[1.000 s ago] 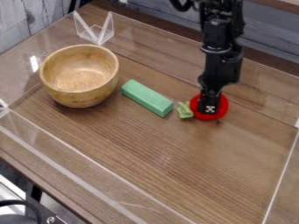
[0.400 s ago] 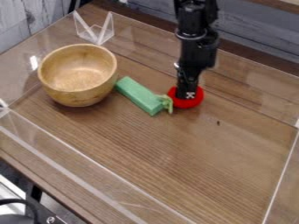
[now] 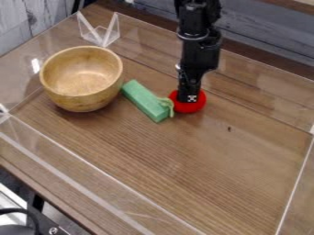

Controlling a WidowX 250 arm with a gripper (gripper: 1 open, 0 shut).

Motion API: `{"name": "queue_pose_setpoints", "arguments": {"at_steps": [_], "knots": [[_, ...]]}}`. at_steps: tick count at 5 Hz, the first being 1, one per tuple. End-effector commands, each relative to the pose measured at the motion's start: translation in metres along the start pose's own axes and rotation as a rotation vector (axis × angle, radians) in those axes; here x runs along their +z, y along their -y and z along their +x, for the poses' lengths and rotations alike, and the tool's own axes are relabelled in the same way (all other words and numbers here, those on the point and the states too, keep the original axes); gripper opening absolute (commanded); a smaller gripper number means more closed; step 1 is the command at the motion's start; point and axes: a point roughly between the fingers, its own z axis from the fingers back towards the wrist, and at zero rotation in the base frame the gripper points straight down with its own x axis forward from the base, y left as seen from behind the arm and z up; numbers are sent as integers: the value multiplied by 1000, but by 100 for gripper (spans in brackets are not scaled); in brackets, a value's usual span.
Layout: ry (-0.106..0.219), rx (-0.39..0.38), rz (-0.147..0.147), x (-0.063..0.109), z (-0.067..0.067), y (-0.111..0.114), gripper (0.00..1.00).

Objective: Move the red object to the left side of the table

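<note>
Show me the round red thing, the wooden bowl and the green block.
Red fruit (image 3: 188, 103): camera view, upper body.
Wooden bowl (image 3: 84, 79): camera view, inside bottom.
Green block (image 3: 145, 100): camera view, top face.

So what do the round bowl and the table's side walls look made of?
Round tan bowl: probably wood, smooth satin finish, judging by its warm even colour and soft sheen. Low see-through side walls: likely clear acrylic, possibly glass; glossy, with the surroundings visible through them.

Bowl (image 3: 81, 80) on the table (image 3: 123, 174), over toward the left edge; block (image 3: 149, 101) just right of it, fruit (image 3: 188, 101) right beside block.
</note>
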Motion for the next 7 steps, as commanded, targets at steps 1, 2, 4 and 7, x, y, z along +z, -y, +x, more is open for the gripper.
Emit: {"name": "queue_pose_setpoints", "arguments": {"at_steps": [1,2,4,7], "knots": [[28,10,31,9,-10,-2,0],[23,18,19,5,-23,0,0],[18,60,-3,-2,-50,3,0],[1,79,-60,-20,-86,21,0]]}}
